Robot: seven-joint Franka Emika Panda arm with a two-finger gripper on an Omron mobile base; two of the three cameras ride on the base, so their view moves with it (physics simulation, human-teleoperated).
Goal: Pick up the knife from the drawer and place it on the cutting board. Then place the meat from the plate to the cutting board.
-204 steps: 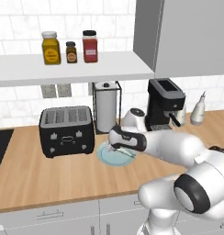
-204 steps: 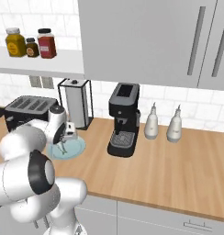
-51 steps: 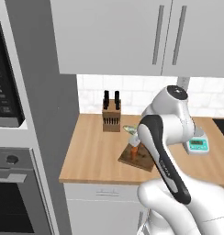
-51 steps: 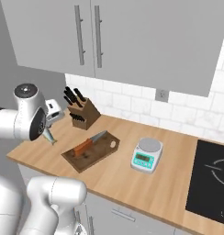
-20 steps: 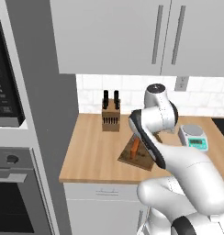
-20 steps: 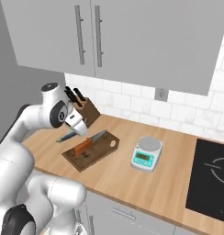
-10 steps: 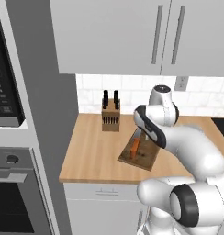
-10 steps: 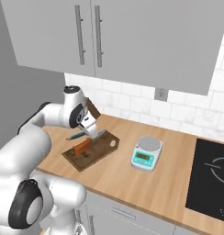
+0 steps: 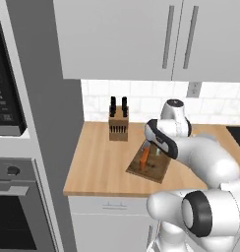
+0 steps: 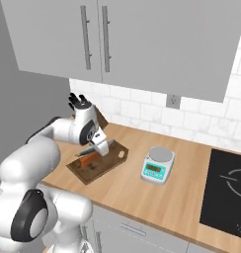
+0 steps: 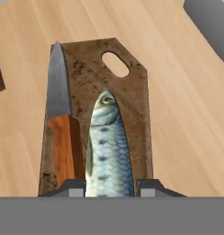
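Hand view: meat [image 11: 109, 151] beside knife [image 11: 61, 119] over cutting board [image 11: 132, 92].

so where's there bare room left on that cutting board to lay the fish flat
The cutting board is bare on the strip between the knife and its far edge, below the handle hole. The gripper holds the fish over that strip. The knife's side is crowded.

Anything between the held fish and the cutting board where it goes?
Nothing visible. The tool holds the fish over a bare strip of the cutting board. The knife lies alongside on the board, close to the fish but not under it.
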